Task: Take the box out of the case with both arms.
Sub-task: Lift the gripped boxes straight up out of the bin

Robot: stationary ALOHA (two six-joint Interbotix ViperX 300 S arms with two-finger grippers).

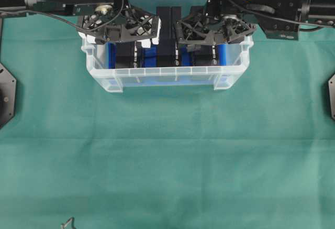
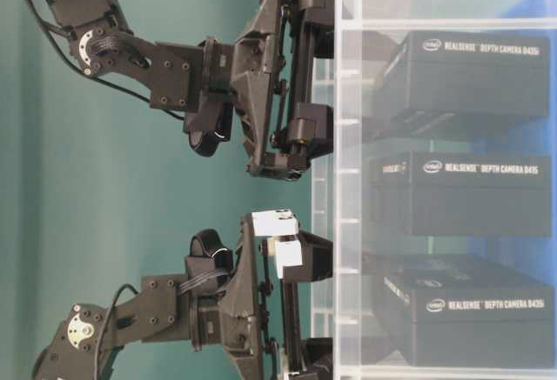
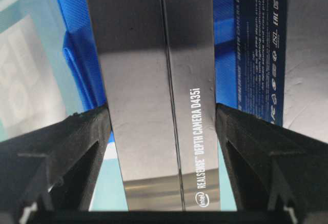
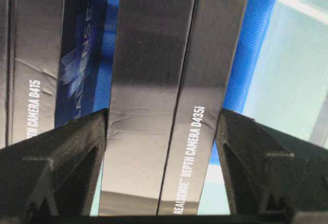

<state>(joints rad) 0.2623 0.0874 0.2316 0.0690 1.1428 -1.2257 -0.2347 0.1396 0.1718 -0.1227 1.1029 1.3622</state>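
Clear plastic case sits on green cloth, blue sheet lining its bottom. Three black RealSense camera boxes stand on edge inside the case, side by side with small gaps between them: left box, middle box, right box. None is lifted; all are down inside the case walls.

Left gripper is over the left part of the case, pointing down into it and straddling the left box. In the left wrist view both fingers lie flush against the two broad faces of that box, jaws wide and clamped on it, with "DEPTH CAMERA D435i" readable on its top edge.

Right gripper is over the right part of the case, also pointing down, astride the right box. In the right wrist view its fingers press both sides of that box, so it is pinched too. The middle box, marked D415, stands just beside it, ungripped.

In the table-level view, which is turned sideways, the white-taped left gripper and the right gripper are both at the case rim, with the three boxes visible through the clear wall.
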